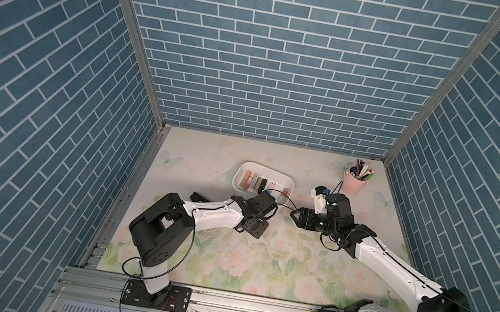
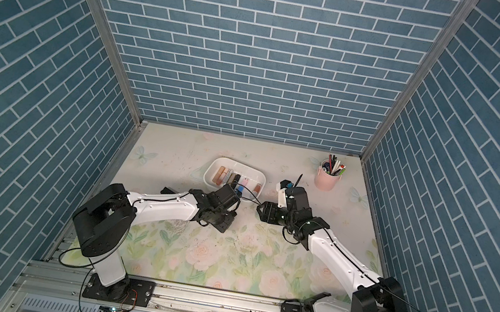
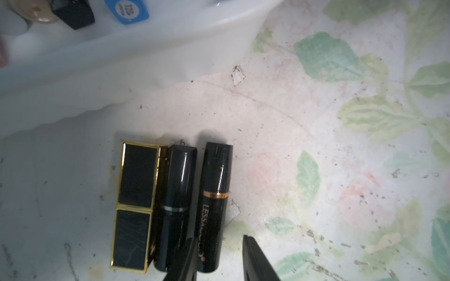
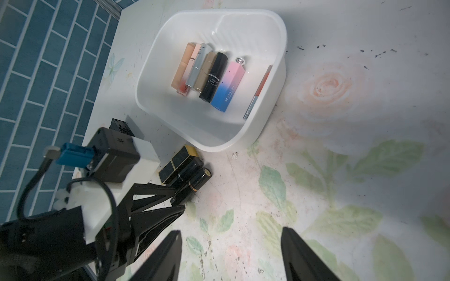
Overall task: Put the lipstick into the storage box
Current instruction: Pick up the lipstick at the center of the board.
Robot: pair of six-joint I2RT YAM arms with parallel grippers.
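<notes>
Three dark lipsticks lie side by side on the table just outside the white storage box (image 4: 280, 73). The outermost, a black lipstick (image 3: 215, 206) with a gold band, has its end between the fingers of my left gripper (image 3: 219, 258). That gripper is open: one finger is at the tube's side and a gap shows at the other. The same lipstick (image 4: 199, 180) and left gripper (image 4: 179, 199) show in the right wrist view. In both top views my left wrist hides them. My right gripper (image 4: 231, 255) hangs open and empty over the table, to the right of the box.
The storage box (image 1: 240, 176) holds several lipsticks in a row, among them a pink-and-blue one (image 4: 227, 87). A pink pen cup (image 1: 353, 184) stands at the back right. Beside the banded lipstick lie a round black one (image 3: 175, 206) and a gold-edged square one (image 3: 136, 206).
</notes>
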